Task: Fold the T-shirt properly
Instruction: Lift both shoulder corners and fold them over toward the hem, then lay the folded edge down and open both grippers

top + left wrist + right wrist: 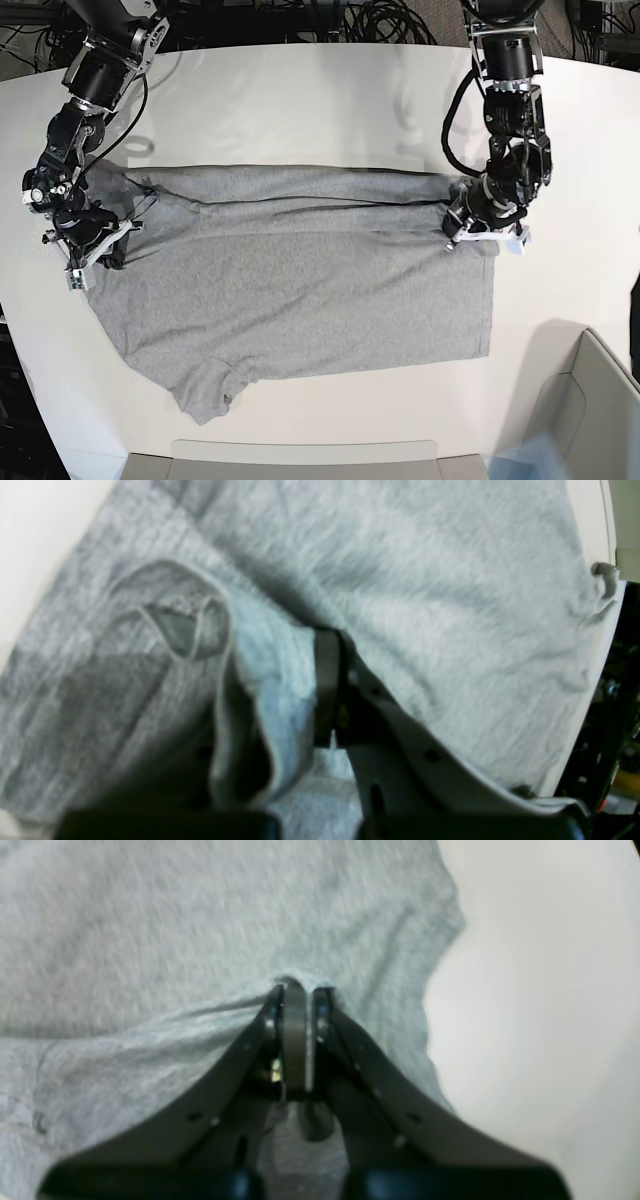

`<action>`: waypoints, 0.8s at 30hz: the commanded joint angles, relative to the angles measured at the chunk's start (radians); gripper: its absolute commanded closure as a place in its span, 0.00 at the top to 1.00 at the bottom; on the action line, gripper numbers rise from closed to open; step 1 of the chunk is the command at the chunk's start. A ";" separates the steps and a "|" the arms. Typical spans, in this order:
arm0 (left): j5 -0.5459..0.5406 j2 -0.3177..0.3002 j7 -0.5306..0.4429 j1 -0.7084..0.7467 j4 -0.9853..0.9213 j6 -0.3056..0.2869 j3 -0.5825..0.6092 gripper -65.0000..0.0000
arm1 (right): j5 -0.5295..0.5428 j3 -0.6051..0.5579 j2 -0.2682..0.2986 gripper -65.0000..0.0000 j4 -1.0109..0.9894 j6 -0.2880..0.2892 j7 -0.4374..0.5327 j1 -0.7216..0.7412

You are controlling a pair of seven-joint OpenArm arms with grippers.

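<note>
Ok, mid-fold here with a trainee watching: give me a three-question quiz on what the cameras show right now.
1. True or false: the grey T-shirt lies wholly flat, with no part folded over.
2. Multiple choice: what is the right gripper doing? A) open above the table B) shut on the T-shirt C) resting on bare table
3. Short answer: in the base view, which part of the shirt lies nearest the bottom edge of the white table?

Key
1. False: its far edge is folded over along its length, between the two grippers.
2. B.
3. A short sleeve, spread flat and untouched by either gripper. The left gripper is at the far fold.
</note>
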 commanded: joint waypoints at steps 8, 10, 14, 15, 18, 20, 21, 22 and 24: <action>-0.012 -0.005 0.054 -0.002 0.122 -0.002 -0.009 0.00 | -0.036 -0.017 0.016 0.00 -0.001 -0.026 0.065 0.044; -0.012 -0.004 0.058 0.021 0.174 -0.002 -0.011 0.00 | -0.034 -0.017 0.016 0.00 0.036 -0.026 0.065 0.041; -0.010 -0.007 0.053 0.035 0.226 0.082 -0.011 0.00 | -0.034 -0.017 0.016 0.00 0.059 -0.026 0.065 0.045; -0.007 -0.008 0.053 0.032 0.211 0.091 -0.011 0.00 | -0.034 -0.017 0.016 0.00 0.055 -0.026 0.065 0.053; -0.007 -0.010 0.051 -0.015 0.160 0.093 -0.011 0.00 | -0.034 -0.017 0.016 0.00 0.035 -0.029 0.067 0.078; -0.007 -0.010 0.051 -0.040 0.154 0.093 -0.011 0.00 | -0.037 -0.017 0.016 0.00 -0.001 -0.031 0.079 0.107; -0.006 -0.010 0.051 -0.045 0.152 0.093 -0.011 0.00 | -0.037 -0.017 0.016 0.00 -0.024 -0.031 0.087 0.116; -0.006 -0.010 0.051 -0.046 0.146 0.093 -0.011 0.00 | -0.037 -0.017 0.016 0.00 -0.042 -0.032 0.095 0.124; -0.006 -0.010 0.036 -0.046 0.125 0.093 -0.011 0.00 | -0.039 -0.017 0.016 0.00 -0.073 -0.032 0.121 0.131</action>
